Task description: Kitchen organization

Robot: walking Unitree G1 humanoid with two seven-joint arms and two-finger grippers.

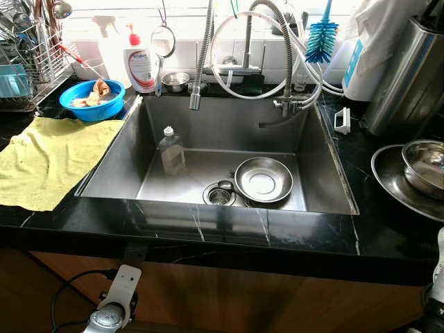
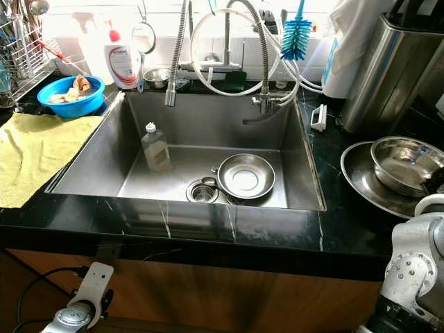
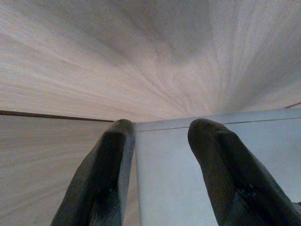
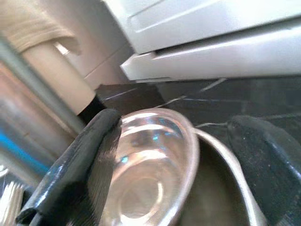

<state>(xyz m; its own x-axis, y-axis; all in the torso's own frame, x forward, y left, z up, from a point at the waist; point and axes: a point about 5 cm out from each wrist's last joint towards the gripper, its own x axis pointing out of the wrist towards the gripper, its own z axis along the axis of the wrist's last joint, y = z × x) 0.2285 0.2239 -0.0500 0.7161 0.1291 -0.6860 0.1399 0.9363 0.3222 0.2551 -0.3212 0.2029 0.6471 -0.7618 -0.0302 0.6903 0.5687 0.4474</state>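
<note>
One black marble desk (image 1: 173, 225) runs under a bright window: a yellow cloth (image 1: 48, 159) and a blue bowl (image 1: 91, 99) at left, then the steel sink (image 1: 326, 166) holding a bottle (image 1: 171, 149) and a dish (image 1: 263, 180), then a steel bowl (image 2: 406, 163) nested in a pan at right. The left gripper (image 3: 160, 141) hangs below with fingers apart; the right gripper (image 4: 178, 136) has fingers spread around the steel bowl.
</note>
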